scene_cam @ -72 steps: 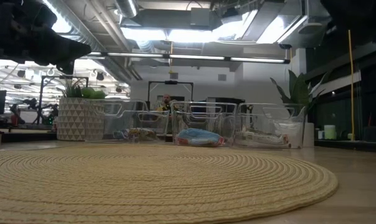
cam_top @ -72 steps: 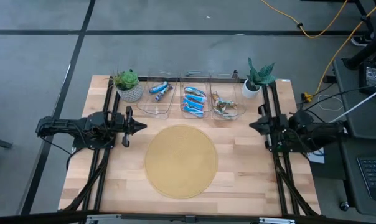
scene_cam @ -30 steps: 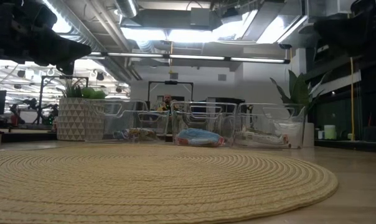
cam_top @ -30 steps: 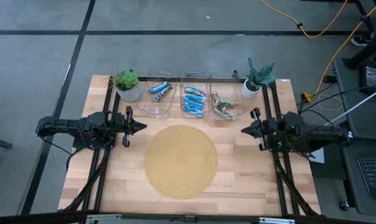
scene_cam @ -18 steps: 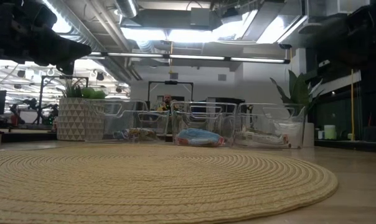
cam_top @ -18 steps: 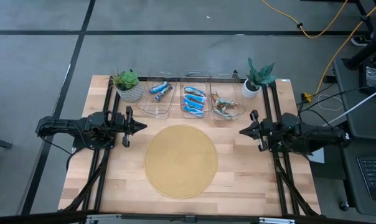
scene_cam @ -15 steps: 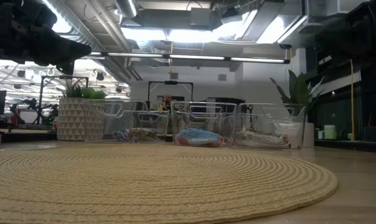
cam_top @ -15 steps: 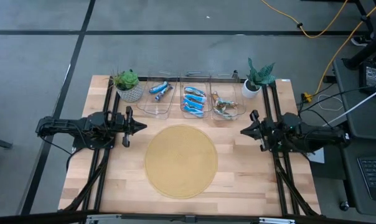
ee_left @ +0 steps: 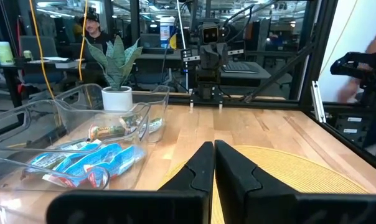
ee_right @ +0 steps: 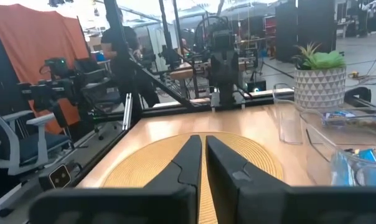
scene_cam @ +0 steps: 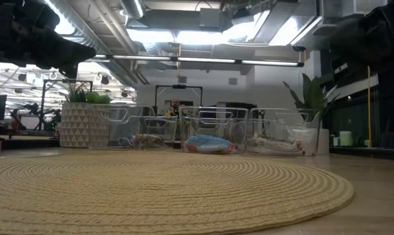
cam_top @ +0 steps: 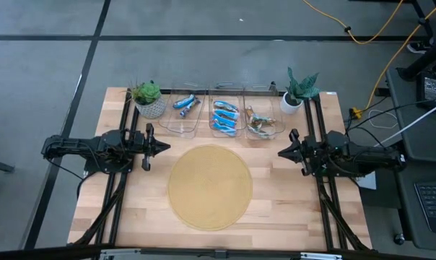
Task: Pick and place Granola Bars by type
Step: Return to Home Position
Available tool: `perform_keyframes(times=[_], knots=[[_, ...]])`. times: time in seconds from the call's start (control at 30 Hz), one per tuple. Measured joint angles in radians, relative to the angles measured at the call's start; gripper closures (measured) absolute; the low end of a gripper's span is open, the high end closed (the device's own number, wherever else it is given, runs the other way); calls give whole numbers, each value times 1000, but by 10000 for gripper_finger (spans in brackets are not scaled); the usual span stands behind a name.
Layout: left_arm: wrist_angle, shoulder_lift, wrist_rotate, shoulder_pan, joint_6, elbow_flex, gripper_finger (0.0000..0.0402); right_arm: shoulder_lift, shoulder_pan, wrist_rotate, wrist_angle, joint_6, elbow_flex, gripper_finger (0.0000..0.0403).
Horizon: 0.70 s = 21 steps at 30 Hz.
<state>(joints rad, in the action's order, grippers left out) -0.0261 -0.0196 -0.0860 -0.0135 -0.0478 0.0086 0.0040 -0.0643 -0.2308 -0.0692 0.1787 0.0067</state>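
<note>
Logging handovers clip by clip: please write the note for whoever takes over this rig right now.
Left gripper: shut, empty, hanging at the table's left side.
Right gripper: shut, empty, at the right side.
Bars: blue bars lie in the left bin and the middle bin; green-brown bars lie in the right bin.
Done: no bar shows on the round mat or on bare wood.
Left: no sorting that I can see.
</note>
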Motion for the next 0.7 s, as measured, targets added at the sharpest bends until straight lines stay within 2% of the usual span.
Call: perform_keyframes(times=[0.7], knots=[[0,0,0,0,1,0,395,0,0,1,4,-2,0,375]])
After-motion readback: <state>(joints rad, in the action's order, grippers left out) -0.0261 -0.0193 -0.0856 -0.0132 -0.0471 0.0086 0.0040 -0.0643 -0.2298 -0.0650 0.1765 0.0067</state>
